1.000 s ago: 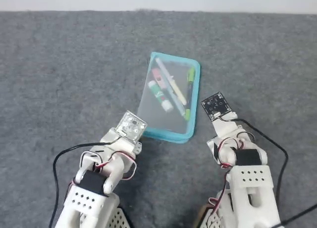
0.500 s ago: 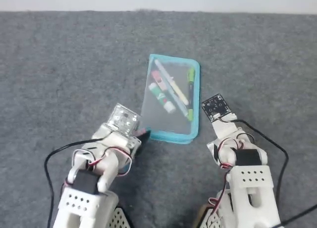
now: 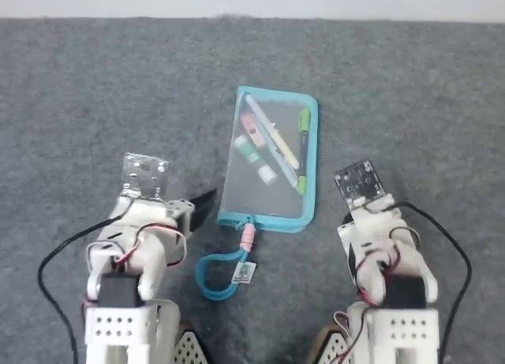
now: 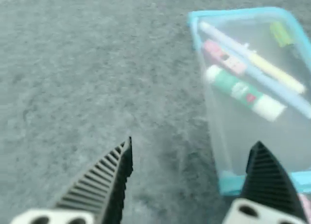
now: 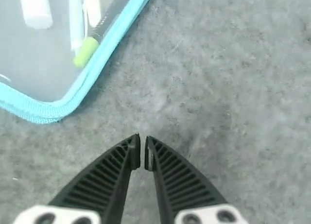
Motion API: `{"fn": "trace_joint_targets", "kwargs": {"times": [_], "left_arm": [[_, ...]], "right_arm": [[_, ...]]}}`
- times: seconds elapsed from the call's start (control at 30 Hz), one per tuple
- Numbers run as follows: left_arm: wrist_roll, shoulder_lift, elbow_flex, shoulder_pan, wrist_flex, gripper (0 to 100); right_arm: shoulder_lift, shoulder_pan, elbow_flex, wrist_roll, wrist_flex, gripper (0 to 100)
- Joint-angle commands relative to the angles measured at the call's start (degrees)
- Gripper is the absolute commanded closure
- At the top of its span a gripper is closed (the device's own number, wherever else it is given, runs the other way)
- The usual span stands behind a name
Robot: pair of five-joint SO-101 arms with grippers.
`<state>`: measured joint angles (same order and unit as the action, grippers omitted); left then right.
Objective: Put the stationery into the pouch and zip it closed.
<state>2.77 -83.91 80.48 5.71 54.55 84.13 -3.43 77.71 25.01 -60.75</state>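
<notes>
A: Two grippers, so how does each stand?

B: The left gripper (image 4: 193, 145) has its jaws spread wide with nothing between them. It hangs over bare table (image 3: 95, 88), just beside the pouch's near left corner. The right gripper (image 5: 142, 141) has its fingers pressed together on nothing, above the grey surface off the pouch's near right corner.

A: And the pouch?

B: The pouch (image 3: 268, 192) lies flat about midway between the table's left and right edges, with its long sides running toward the far edge. It is clear with a turquoise border.

A: Where's the stationery?

B: Inside it, in the far half. There is a pink piece (image 3: 251, 127), a green-and-white tube (image 3: 254, 160), a blue pen (image 3: 272, 149), a yellow pen (image 3: 286, 149) and a green marker (image 3: 303, 127) along the right side.

A: The zip?

B: A pink pull tab (image 3: 247, 238) sticks out from the near short edge. A blue loop strap (image 3: 215, 268) curls from it toward the near edge of the table, between the two arms. I cannot tell whether the zip is run all the way.
</notes>
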Motion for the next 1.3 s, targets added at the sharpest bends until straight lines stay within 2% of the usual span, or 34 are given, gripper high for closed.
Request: {"fn": "trace_joint_targets", "kwargs": {"times": [0.0, 0.13, 0.27, 0.37, 0.5, 0.63, 0.8, 1.03, 1.27], "left_arm": [[-0.8, -10.9, -2.3, 5.8, -1.0, 65], [-0.4, -22.2, 2.1, 6.3, 3.3, 65], [0.6, -18.5, 2.9, 6.9, 2.6, 66], [1.8, -19.3, 7.3, 6.9, 1.0, 75], [10.9, -20.8, 15.9, 6.9, -2.7, 89], [12.7, -20.1, 16.0, 8.2, 2.1, 99], [13.1, -20.0, 16.1, 8.4, 9.5, 98], [13.1, -20.0, 16.1, 8.5, 18.0, 98], [13.1, -20.1, 16.1, 8.7, 18.1, 98]], "right_arm": [[12.9, 0.7, 1.4, -0.8, -4.4, 99.1], [20.6, 0.7, 4.9, -0.8, -6.5, 99.1], [19.1, 0.9, 7.0, -0.8, -7.7, 99.1], [19.1, 0.9, 9.0, -0.8, -7.7, 99.1], [19.1, 0.9, 13.4, -0.8, -8.1, 99.1], [19.1, 5.0, 17.8, -0.8, -7.6, 99.1], [19.1, 10.6, 18.8, -0.8, -8.2, 99.1], [19.0, 11.1, 18.8, -0.4, -13.4, 99.1], [19.0, 11.1, 18.8, -0.4, -13.9, 99.1]]}}
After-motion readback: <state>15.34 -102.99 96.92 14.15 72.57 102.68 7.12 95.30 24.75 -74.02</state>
